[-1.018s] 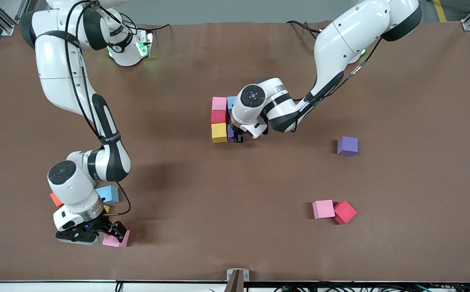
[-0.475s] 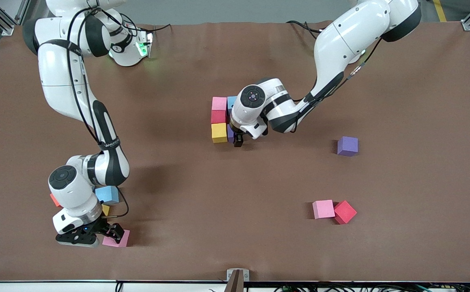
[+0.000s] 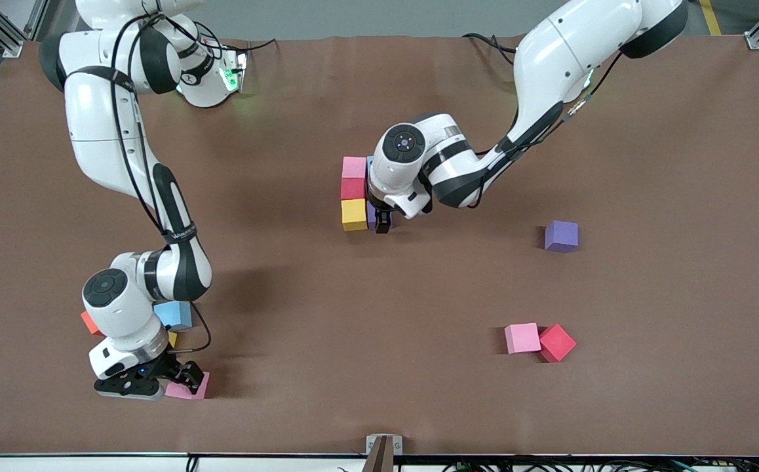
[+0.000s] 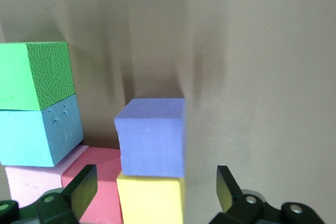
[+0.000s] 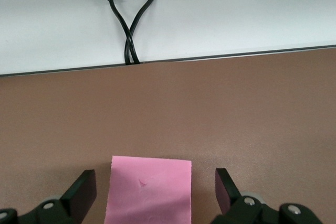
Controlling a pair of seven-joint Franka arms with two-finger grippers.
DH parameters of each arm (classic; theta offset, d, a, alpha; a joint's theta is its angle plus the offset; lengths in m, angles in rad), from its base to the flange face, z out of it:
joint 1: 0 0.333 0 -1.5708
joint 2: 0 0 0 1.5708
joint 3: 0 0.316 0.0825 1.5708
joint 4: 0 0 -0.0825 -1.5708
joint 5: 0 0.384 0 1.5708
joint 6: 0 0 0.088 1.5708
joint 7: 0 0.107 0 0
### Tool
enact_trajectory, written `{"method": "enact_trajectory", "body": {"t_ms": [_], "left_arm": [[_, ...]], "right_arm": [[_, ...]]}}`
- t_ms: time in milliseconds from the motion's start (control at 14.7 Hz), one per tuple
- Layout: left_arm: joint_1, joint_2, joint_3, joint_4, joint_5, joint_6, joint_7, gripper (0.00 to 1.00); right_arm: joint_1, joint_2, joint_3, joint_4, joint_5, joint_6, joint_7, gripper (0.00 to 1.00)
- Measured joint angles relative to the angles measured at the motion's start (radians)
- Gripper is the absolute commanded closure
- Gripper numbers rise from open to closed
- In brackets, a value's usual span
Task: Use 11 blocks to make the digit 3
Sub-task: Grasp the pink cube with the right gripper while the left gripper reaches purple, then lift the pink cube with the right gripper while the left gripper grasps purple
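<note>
Mid-table, a cluster of touching blocks holds a pink cube (image 3: 354,166), a red cube (image 3: 352,189), a yellow cube (image 3: 354,214) and a purple cube (image 3: 373,214). The left wrist view adds a green cube (image 4: 34,74) and a light blue cube (image 4: 39,129) beside the purple cube (image 4: 151,136). My left gripper (image 3: 383,223) (image 4: 155,195) hangs open just over the purple and yellow cubes, holding nothing. My right gripper (image 3: 179,380) (image 5: 155,192) is open and low, its fingers on either side of a pink cube (image 3: 191,389) (image 5: 149,192) near the front edge.
Loose blocks: a purple cube (image 3: 561,236), then a pink cube (image 3: 522,338) touching a red cube (image 3: 557,343), toward the left arm's end. A light blue cube (image 3: 175,314) and an orange cube (image 3: 90,322) sit under the right arm. The table's front edge (image 5: 168,61) is close to the right gripper.
The left gripper has opened, letting go of the purple cube beside the yellow one, and has lifted slightly. The right gripper has settled a little lower around the pink cube.
</note>
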Motion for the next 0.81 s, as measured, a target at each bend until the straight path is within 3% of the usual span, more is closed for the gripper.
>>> {"method": "enact_trajectory", "body": {"t_ms": [204, 475, 814], "left_arm": [[0.088, -0.070, -0.003, 0.013, 0.003, -0.079, 0.126, 0.00], [0.270, -0.126, -0.005, 0.013, 0.004, -0.214, 0.433, 0.00], [0.488, -0.165, -0.007, -0.011, 0.004, -0.277, 0.731, 0.00]], "right_arm": [[0.002, 0.006, 0.001, 0.000, 0.000, 0.000, 0.000, 0.00], [0.003, 0.013, 0.002, 0.001, 0.000, 0.000, -0.001, 0.00], [0.004, 0.023, 0.002, 0.001, 0.000, 0.000, -0.017, 0.03]]}}
